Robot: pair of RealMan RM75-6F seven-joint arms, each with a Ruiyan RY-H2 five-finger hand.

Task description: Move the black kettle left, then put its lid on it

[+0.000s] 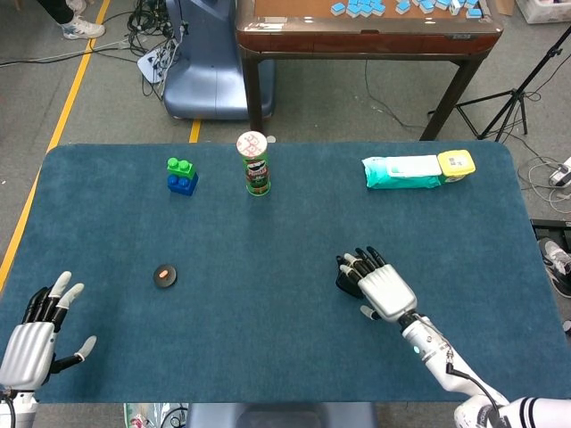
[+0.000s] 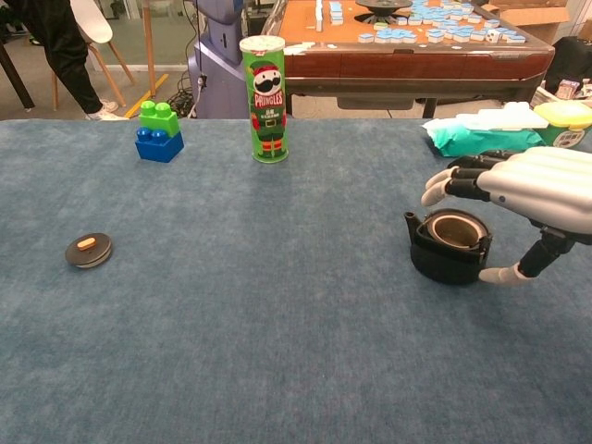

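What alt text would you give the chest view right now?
The robot's white right hand hovers with fingers spread over an open, lidless black kettle on the blue felt table. Its round black lid lies far to the left; a green Pringles can and a green-and-blue toy block stand behind.

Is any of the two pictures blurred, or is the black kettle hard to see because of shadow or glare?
Chest view: sharp, even light, no glare; kettle plainly visible. Head view: sharp too, but the right hand hides most of the kettle.
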